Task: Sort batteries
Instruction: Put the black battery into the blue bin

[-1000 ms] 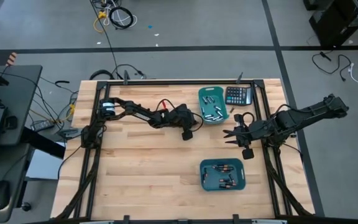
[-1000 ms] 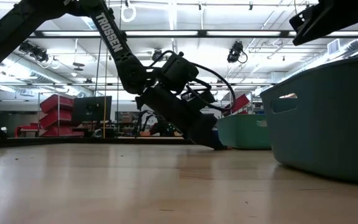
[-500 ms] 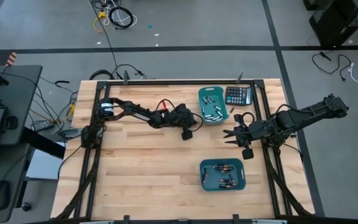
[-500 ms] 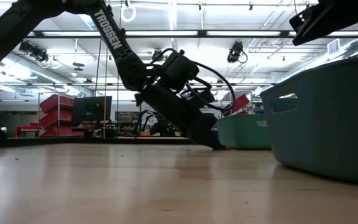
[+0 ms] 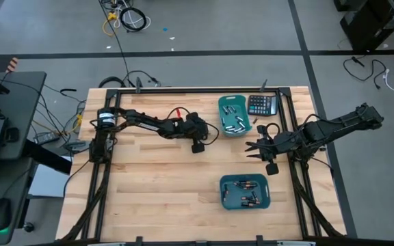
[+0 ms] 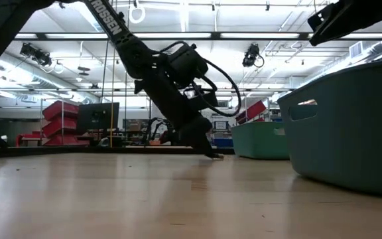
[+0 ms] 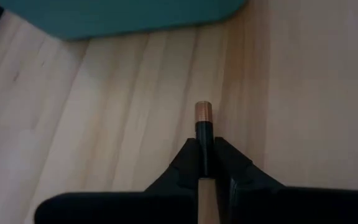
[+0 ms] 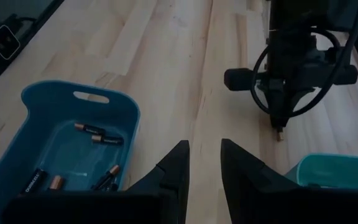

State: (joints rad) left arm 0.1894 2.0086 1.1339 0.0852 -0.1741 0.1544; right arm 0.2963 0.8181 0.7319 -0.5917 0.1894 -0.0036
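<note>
Here, left end effector (image 7: pixel 207 163) clamping battery (image 7: pixel 204 121)

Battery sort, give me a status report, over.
Left gripper shut on a battery beside far bin. Right gripper open, waiting. Nothing blocking.

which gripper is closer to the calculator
Right. The right gripper hovers just in front of the calculator, slightly to its left; the left gripper sits farther away, beyond the rear teal bin.

Pale matt wood table (image 5: pixel 156 184); smooth teal plastic bins (image 5: pixel 245 192); copper-capped battery (image 7: pixel 203 127).
</note>
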